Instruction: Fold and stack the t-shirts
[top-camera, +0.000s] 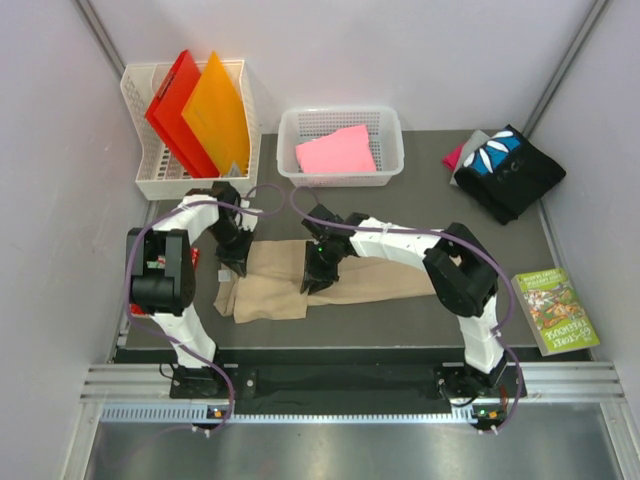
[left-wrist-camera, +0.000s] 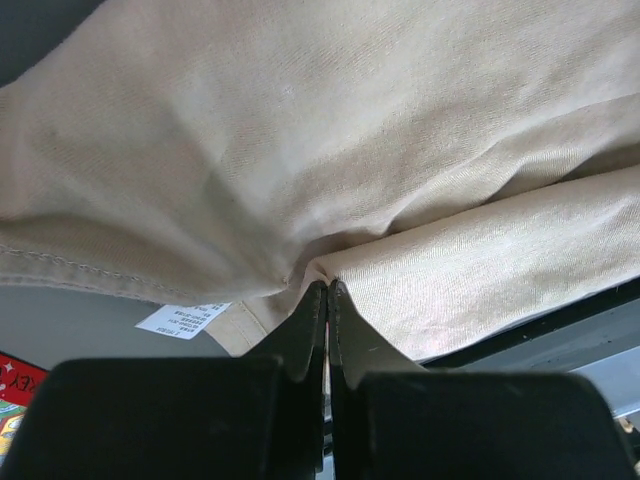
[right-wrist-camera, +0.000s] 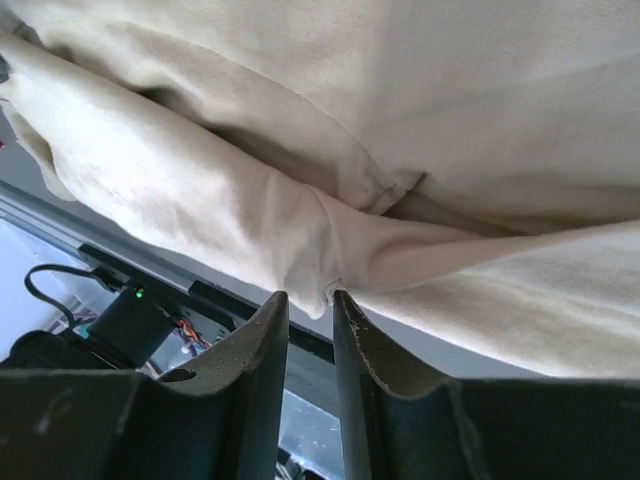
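Observation:
The tan t-shirt (top-camera: 385, 281) lies partly folded in a long strip across the dark mat. At the strip's left part my left gripper (top-camera: 235, 266) pinches a pucker of the cloth, its jaws pressed together (left-wrist-camera: 328, 286) on the tan t-shirt (left-wrist-camera: 300, 130). My right gripper (top-camera: 318, 284) is at the strip's middle, jaws narrow (right-wrist-camera: 310, 297) with a small fold of the tan t-shirt (right-wrist-camera: 400, 130) nipped between the tips. A pink t-shirt (top-camera: 336, 152) lies folded in a white basket (top-camera: 392, 122). The black printed t-shirt (top-camera: 510, 172) sits at the back right on grey and magenta ones (top-camera: 455, 157).
A white mesh basket (top-camera: 137, 160) at the back left holds a red folder (top-camera: 170, 105) and an orange folder (top-camera: 215, 110). A book (top-camera: 556, 310) lies on the mat at the right. A white care label (left-wrist-camera: 183, 318) shows under the shirt's hem.

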